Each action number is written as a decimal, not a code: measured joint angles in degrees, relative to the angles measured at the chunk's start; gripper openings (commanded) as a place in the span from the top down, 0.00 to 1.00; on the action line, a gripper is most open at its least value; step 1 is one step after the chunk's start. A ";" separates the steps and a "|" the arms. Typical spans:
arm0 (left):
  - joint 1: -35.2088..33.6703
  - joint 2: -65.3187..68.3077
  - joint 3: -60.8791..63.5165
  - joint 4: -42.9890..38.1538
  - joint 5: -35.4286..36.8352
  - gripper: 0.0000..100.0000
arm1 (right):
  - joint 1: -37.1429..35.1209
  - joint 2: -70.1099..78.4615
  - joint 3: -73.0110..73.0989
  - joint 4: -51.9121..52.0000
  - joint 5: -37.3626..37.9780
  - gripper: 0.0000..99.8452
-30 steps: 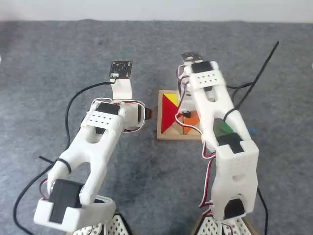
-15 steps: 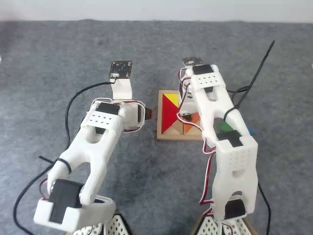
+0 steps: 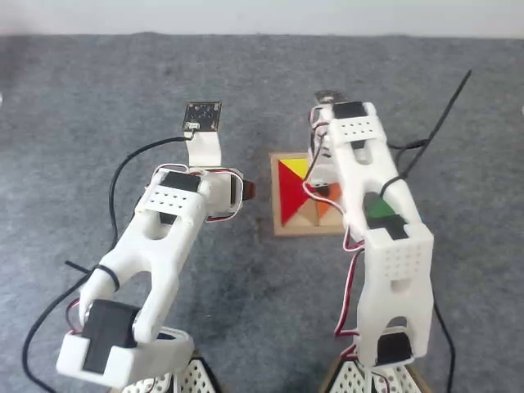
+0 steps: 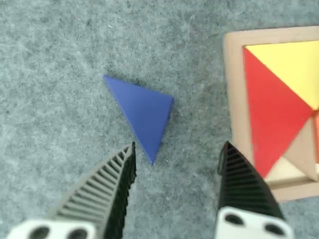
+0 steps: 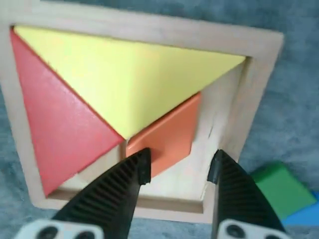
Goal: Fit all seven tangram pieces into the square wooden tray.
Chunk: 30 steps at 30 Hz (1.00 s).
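The square wooden tray (image 5: 259, 74) holds a large yellow triangle (image 5: 129, 74), a red triangle (image 5: 55, 124) and an orange parallelogram (image 5: 169, 134). My right gripper (image 5: 179, 162) hangs open just above the tray, one fingertip over the orange parallelogram's corner and the other over bare wood. In the high view the tray (image 3: 279, 225) lies partly under the right arm. A blue triangle (image 4: 144, 109) lies flat on the carpet beside the tray (image 4: 233, 89). My left gripper (image 4: 178, 152) is open above the carpet, just short of the blue triangle's tip.
A green piece (image 5: 279, 186) and a blue piece (image 5: 301, 216) lie on the carpet outside the tray's corner. The green piece (image 3: 378, 206) shows through the right arm. Grey carpet spreads out to the left and far side.
The right arm has swung a little to the right, and the tray has slid right and turned slightly with it. The left arm has kept still.
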 measured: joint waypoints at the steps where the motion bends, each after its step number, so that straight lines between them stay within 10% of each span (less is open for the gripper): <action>1: 0.00 0.00 0.00 0.00 0.00 0.75 | 0.35 0.00 0.00 0.00 0.00 0.78; 30: 0.00 0.00 0.00 0.00 0.00 0.75 | 6.51 0.62 -0.53 1.76 1.58 0.84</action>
